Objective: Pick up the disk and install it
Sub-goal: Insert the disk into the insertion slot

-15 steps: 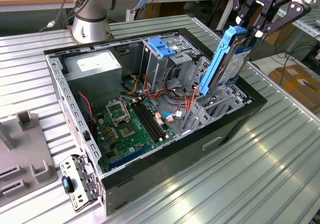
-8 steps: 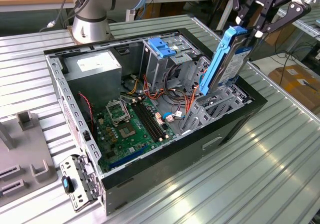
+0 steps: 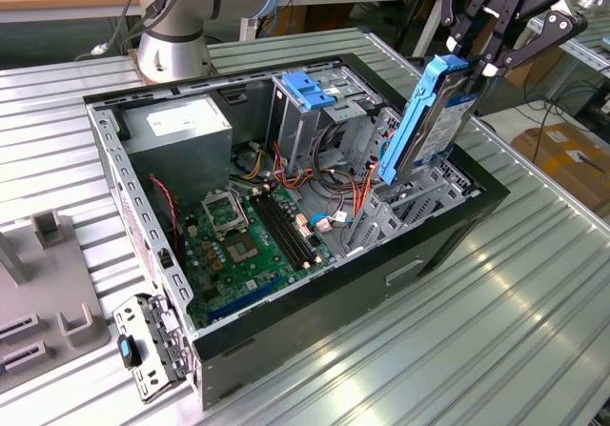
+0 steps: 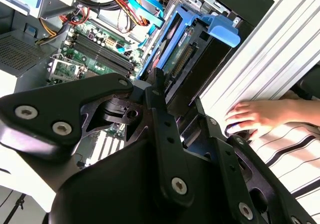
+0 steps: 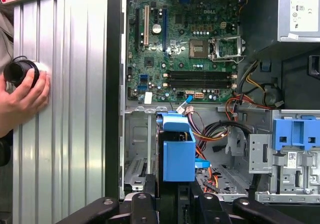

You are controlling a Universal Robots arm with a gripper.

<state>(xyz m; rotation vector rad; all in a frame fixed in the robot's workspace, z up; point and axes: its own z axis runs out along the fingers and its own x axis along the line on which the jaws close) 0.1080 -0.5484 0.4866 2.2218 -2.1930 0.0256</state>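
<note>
In the exterior view the disk [image 3: 434, 126] is gripped at its upper end by the tool [image 3: 474, 64], whose fingers are closed on the blue rail. The disk's long axis is set steeply, from about one o'clock at the tool down to seven o'clock. There its lower end is placed at the mouth of the drive bay [image 3: 400, 212] inside the computer case [image 3: 315, 302]; contact cannot be judged. A person's hand [image 5: 27, 96] is rested on the desk [image 5: 75, 108] beside the case.

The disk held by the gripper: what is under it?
Under the disk, held tilted by the gripper, is the case's grey metal drive bay, with orange cables beside. The bay's floor is hidden.
</note>
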